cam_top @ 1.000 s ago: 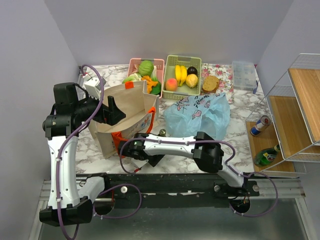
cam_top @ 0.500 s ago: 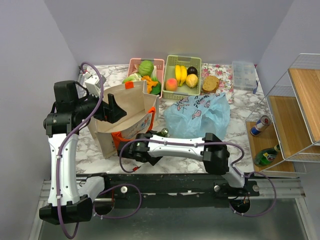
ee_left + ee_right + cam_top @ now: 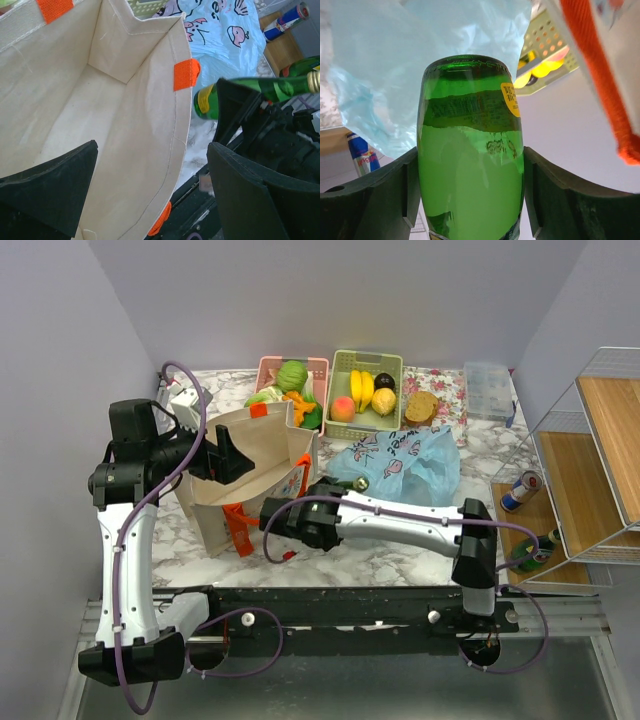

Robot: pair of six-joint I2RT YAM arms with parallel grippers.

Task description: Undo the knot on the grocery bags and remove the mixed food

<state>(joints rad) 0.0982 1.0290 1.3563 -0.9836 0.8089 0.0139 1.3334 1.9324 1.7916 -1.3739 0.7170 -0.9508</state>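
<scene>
The light blue plastic bag (image 3: pixel 400 465) lies crumpled right of the tote; it also shows in the left wrist view (image 3: pixel 225 35) and the right wrist view (image 3: pixel 395 60). No knot shows on it. A green cabbage (image 3: pixel 292 375) and orange pieces (image 3: pixel 298 400) sit in the pink basket, a peach (image 3: pixel 343 408) in the green basket. My right gripper (image 3: pixel 325 498) (image 3: pixel 470 190) is shut on a green glass bottle (image 3: pixel 470 150) (image 3: pixel 250 90), held between tote and blue bag. My left gripper (image 3: pixel 225 455) (image 3: pixel 152 150) is open, held above the tote's open mouth.
The beige tote (image 3: pixel 250 475) with orange straps stands open and empty inside. The green basket (image 3: pixel 366 360) holds bananas (image 3: pixel 362 388). A bread slice (image 3: pixel 422 407) lies on floral cloth. A wire shelf (image 3: pixel 590 470) at right holds a can (image 3: pixel 520 490) and a bottle (image 3: pixel 530 552).
My right arm has swung right and back from the tote's front, lifting the green bottle toward the blue bag. The left arm has barely moved.
</scene>
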